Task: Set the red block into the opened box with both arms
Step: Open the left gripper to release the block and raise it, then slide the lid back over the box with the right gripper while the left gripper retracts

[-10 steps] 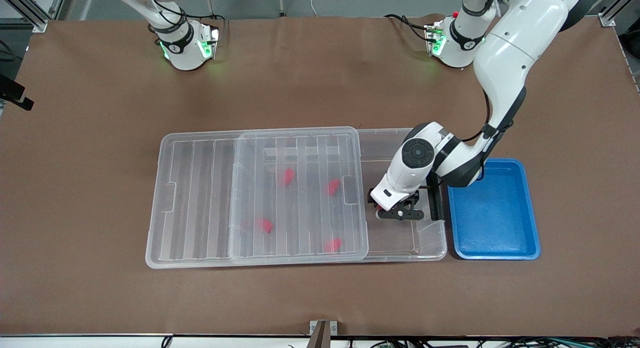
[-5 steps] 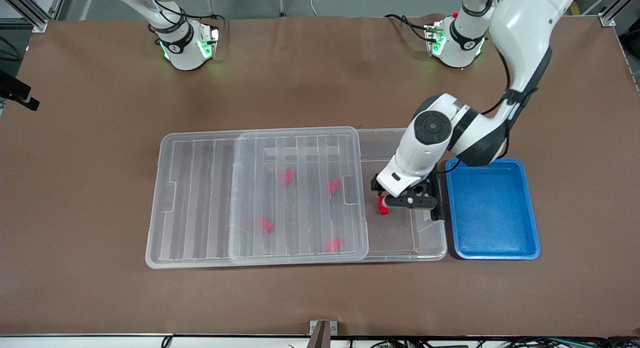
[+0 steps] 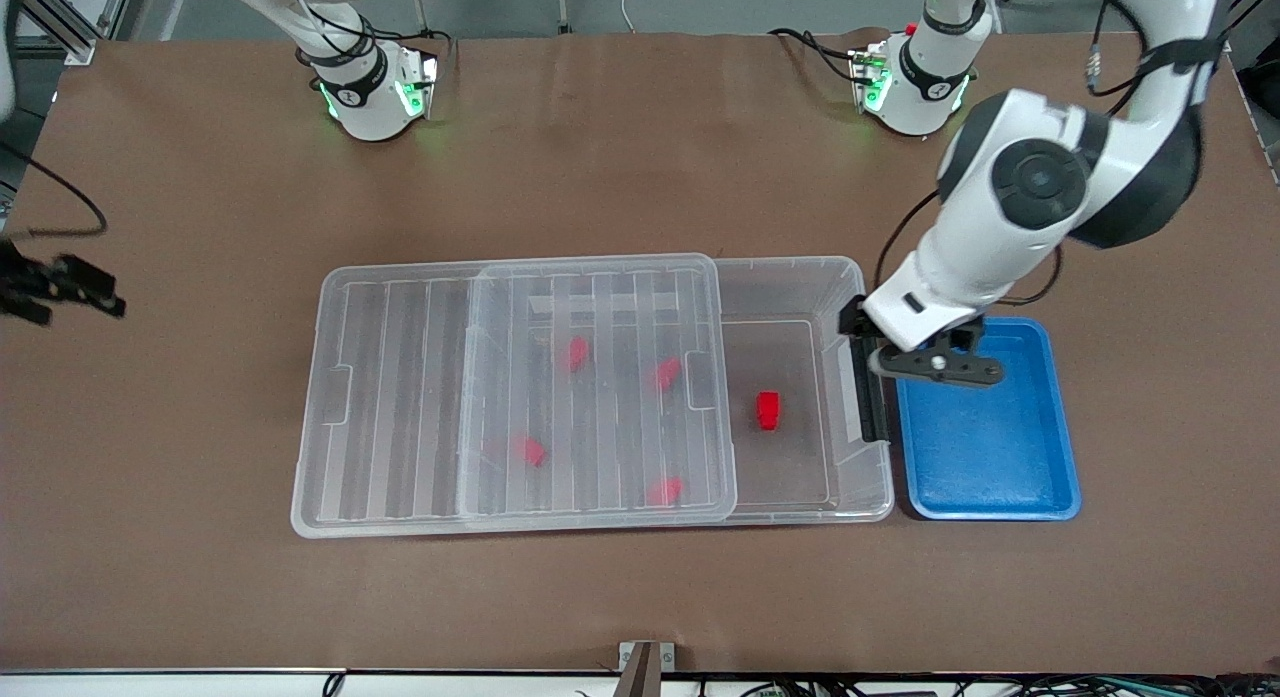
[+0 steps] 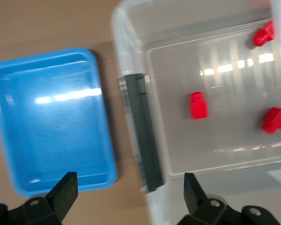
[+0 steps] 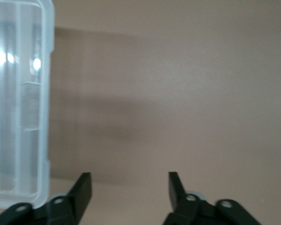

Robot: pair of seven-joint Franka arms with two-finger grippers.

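Note:
A red block (image 3: 768, 409) (image 4: 198, 104) lies on the floor of the clear box (image 3: 860, 277), in the uncovered part near the black latch (image 3: 868, 387) (image 4: 143, 136). My left gripper (image 3: 935, 362) (image 4: 129, 190) hangs open and empty over the latch end of the box and the edge of the blue tray. Several more red blocks (image 3: 577, 352) show through the ribbed clear lid (image 3: 400, 397), which is slid toward the right arm's end. My right gripper (image 3: 70, 287) (image 5: 129, 180) is open and empty over bare table at the right arm's end, beside the lid's end (image 5: 18, 117).
An empty blue tray (image 3: 985, 422) (image 4: 51, 122) sits on the table right beside the box's latch end, toward the left arm's end. Brown table (image 3: 640, 597) surrounds the box on all sides.
My left gripper has lifted out of the box and moved toward the blue tray, leaving the red block on the box floor. The right gripper has shifted at the table's end.

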